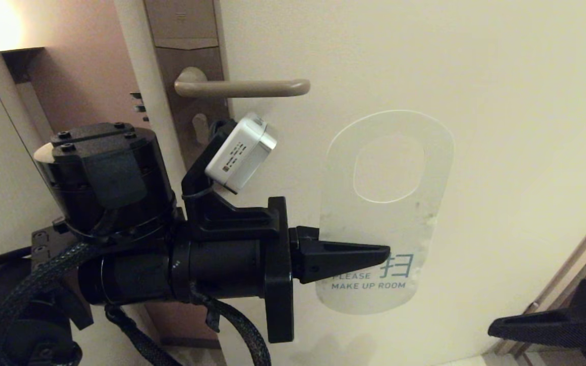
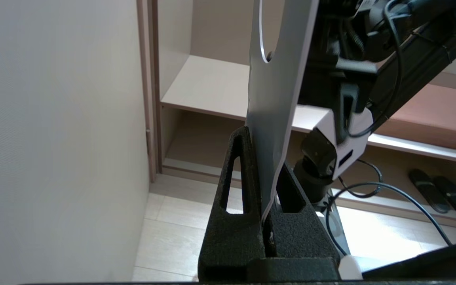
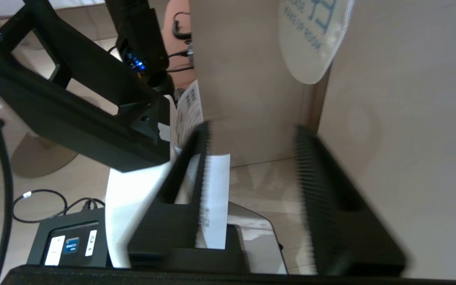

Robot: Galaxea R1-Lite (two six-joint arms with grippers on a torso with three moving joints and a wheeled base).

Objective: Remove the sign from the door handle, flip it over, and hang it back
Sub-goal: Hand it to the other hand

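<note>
The sign point(image 1: 374, 223) is off the handle and shows its white "PLEASE MAKE UP ROOM" side, upright, oval hole at the top. My left gripper point(image 1: 374, 254) is shut on its lower left edge and holds it in front of the door, below and right of the door handle point(image 1: 244, 87). In the left wrist view the sign point(image 2: 275, 99) stands edge-on between the closed fingers point(image 2: 244, 174). My right gripper point(image 1: 506, 328) is low at the right, below the sign, open and empty. In the right wrist view point(image 3: 251, 142) the sign's bottom end point(image 3: 311, 43) shows beyond it.
The brown lock plate point(image 1: 191, 30) runs up the door's left edge. The cream door point(image 1: 476, 76) fills the background. A door frame strip point(image 1: 578, 254) runs at the lower right. A shelf unit point(image 2: 212, 87) and slippers point(image 2: 441, 194) lie behind in the left wrist view.
</note>
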